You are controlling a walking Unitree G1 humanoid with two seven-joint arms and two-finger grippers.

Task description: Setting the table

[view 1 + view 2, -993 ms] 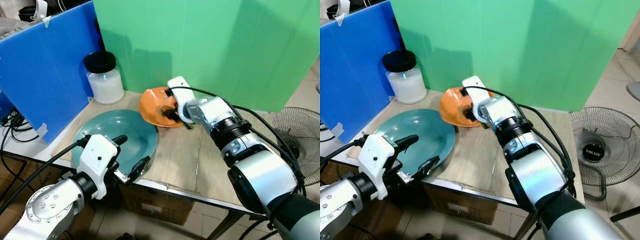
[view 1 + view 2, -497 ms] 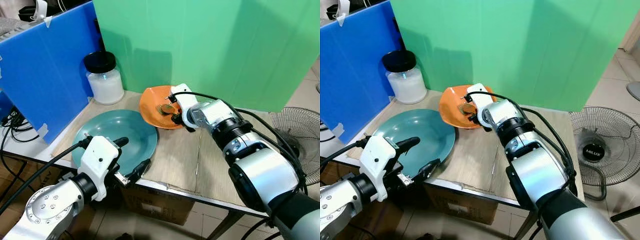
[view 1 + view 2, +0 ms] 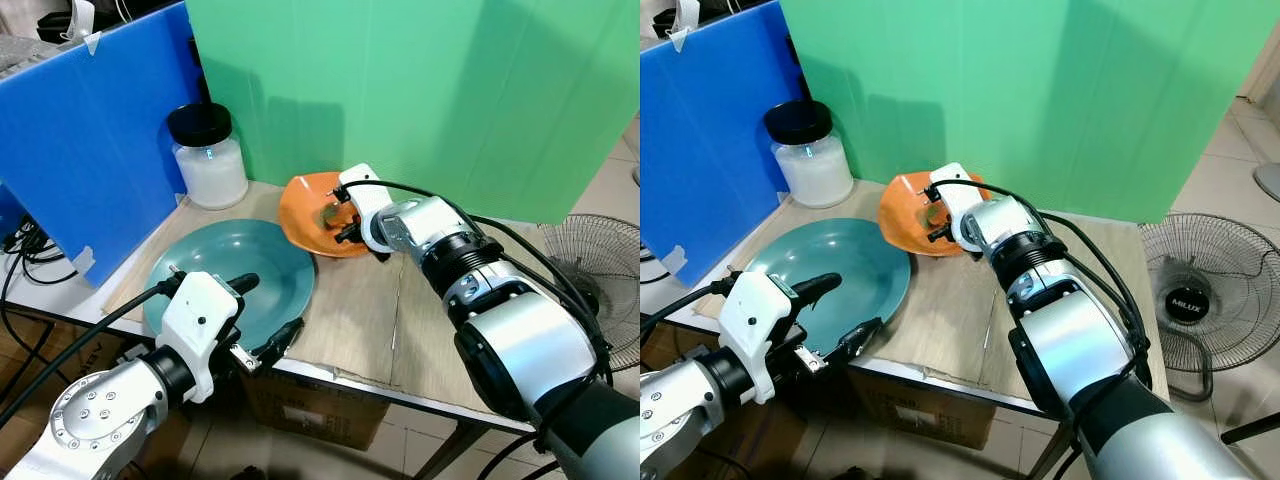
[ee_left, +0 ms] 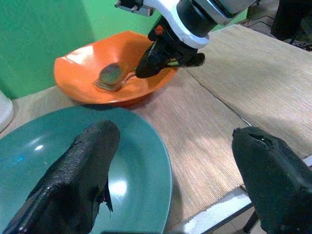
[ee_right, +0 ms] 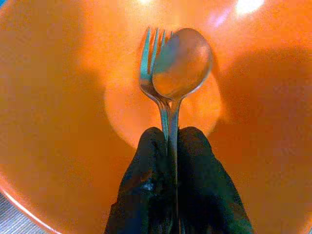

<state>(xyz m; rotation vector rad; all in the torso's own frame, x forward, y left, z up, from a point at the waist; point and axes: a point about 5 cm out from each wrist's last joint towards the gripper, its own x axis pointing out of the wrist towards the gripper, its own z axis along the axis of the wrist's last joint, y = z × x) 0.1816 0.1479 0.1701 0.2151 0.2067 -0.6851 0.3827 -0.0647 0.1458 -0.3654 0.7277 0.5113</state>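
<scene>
Right end effector (image 5: 170, 146) pinched shut on spoon (image 5: 181, 63) and fork (image 5: 148, 63) over orange bowl (image 3: 305, 215) at counter (image 3: 350, 320) rear; cutlery-retrieval step, likely lift next, place beside teal plate (image 3: 215, 270); left end effector (image 4: 170, 180) spread open, empty.

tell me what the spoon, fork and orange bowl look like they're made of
Spoon and fork: likely polished metal, silvery with mirror-like reflections. Orange bowl: smooth and glossy with bright highlights, perhaps plastic or melamine; glazed ceramic can't be ruled out.

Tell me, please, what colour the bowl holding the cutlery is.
Orange; the bowl shows best in the left wrist view.
</scene>
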